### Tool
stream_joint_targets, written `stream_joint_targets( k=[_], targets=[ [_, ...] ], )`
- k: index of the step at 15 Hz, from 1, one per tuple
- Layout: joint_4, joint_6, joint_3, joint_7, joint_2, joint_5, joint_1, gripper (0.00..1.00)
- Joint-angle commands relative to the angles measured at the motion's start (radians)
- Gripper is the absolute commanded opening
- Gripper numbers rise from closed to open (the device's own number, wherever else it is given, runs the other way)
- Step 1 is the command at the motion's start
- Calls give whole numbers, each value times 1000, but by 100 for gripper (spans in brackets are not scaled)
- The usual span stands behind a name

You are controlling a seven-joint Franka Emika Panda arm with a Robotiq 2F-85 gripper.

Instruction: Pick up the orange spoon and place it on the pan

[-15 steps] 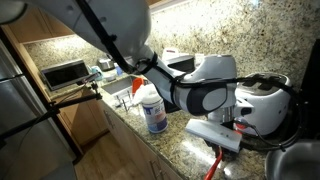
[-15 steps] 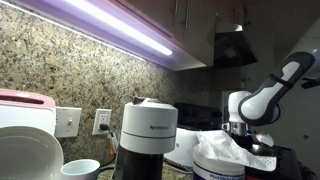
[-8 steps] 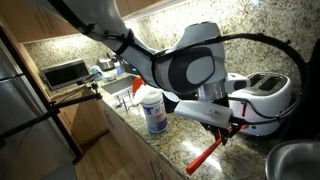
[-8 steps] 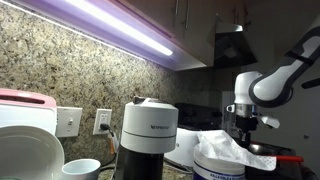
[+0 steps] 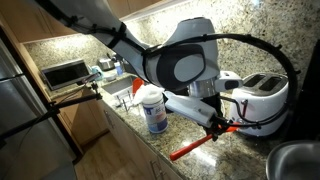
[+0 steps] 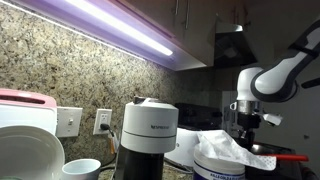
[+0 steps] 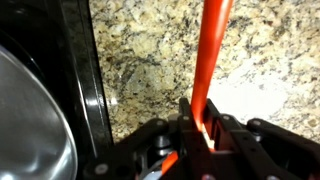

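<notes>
Wrist view showed the gripper [image 7: 200, 130] clamped on the orange spoon [image 7: 211, 50], with the pan [image 7: 32, 118] alongside. Since half a second earlier, the orange spoon had swung flatter and higher.

Slim orange spoon [image 5: 195, 147] slants in mid-air near grey pan [image 7: 25, 120].

**COUNTER SURFACE: CONDITION AS FOUND**

The counter [image 5: 135, 142] is speckled tan-and-brown granite, with a matching stone backsplash behind it. Several items stand directly on it. A white canister [image 5: 153, 112] with a blue label is upright. A white two-slot toaster [image 5: 262, 95] is set back toward the wall, apart from the canister. A grey metal pan [image 5: 297, 162] sits just beside the toaster. In the wrist view a black strip [image 7: 97, 90] separates the pan from bare stone, so whether it rests on granite cannot be determined.
</notes>
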Motion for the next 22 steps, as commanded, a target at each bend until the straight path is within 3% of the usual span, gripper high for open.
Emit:
stream_joint_targets(
  k=[1,6,13,19,22],
  targets=[
    [-44,41,5,75,-52,103,-23,4],
    [-76,163,-20,198,-68,199,-27,4],
    [-112,360,-116,462,-53,222,1,4],
    [-55,345,-179,578,-7,284,-29,4],
    [-1,316,-149,539,25,341,-86,4]
  ],
)
